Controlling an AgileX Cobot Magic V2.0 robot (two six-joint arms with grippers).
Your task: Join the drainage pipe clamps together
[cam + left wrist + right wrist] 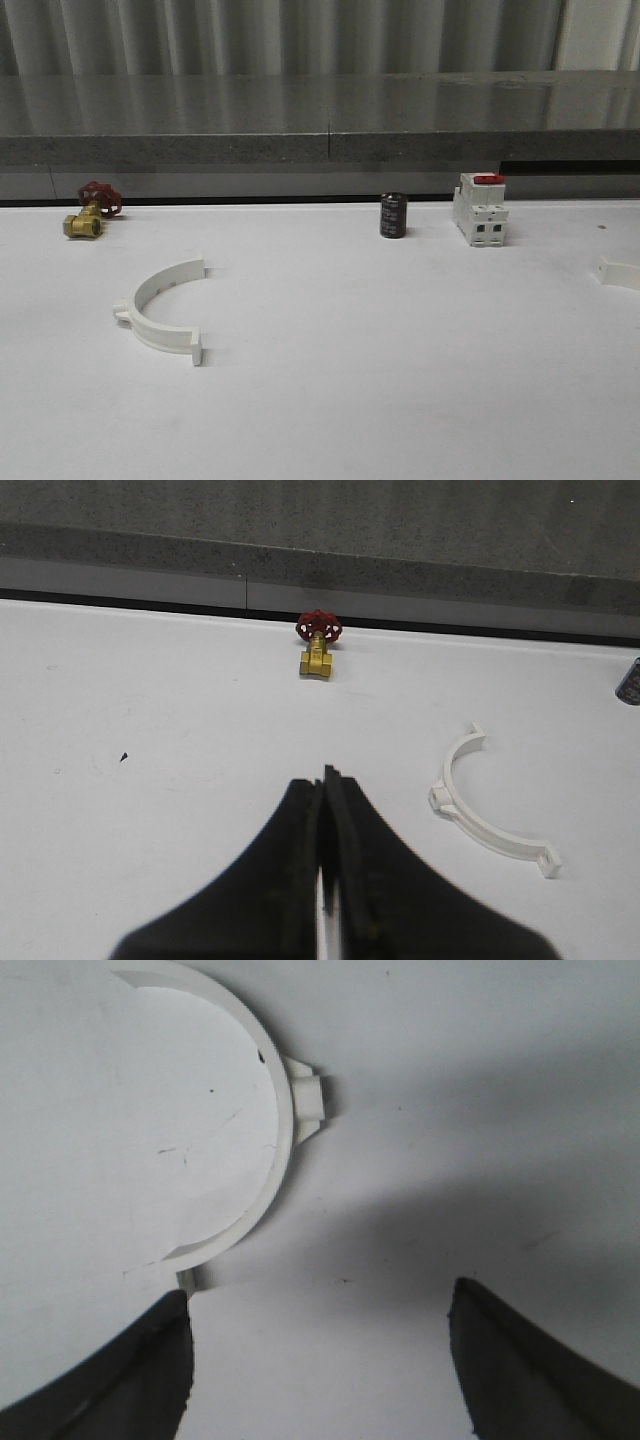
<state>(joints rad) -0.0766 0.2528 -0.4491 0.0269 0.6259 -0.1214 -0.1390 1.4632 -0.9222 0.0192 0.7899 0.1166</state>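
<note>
One white half-ring drainage pipe clamp (160,305) lies flat on the white table at the left, its open side facing right. In the left wrist view the same clamp (480,810) is off to one side of my left gripper (325,780), whose black fingers are pressed together with nothing between them. The second clamp (270,1140) lies on the table under my right gripper (320,1305), which is open; one end tab sits just beside one fingertip (170,1330). Its tip (622,273) peeks in at the front view's right edge.
A brass valve with a red handle (90,212) stands at the back left. A small dark cylinder (392,215) and a white breaker with red switch (479,208) stand at the back centre-right. A grey ledge (320,130) borders the table's far edge.
</note>
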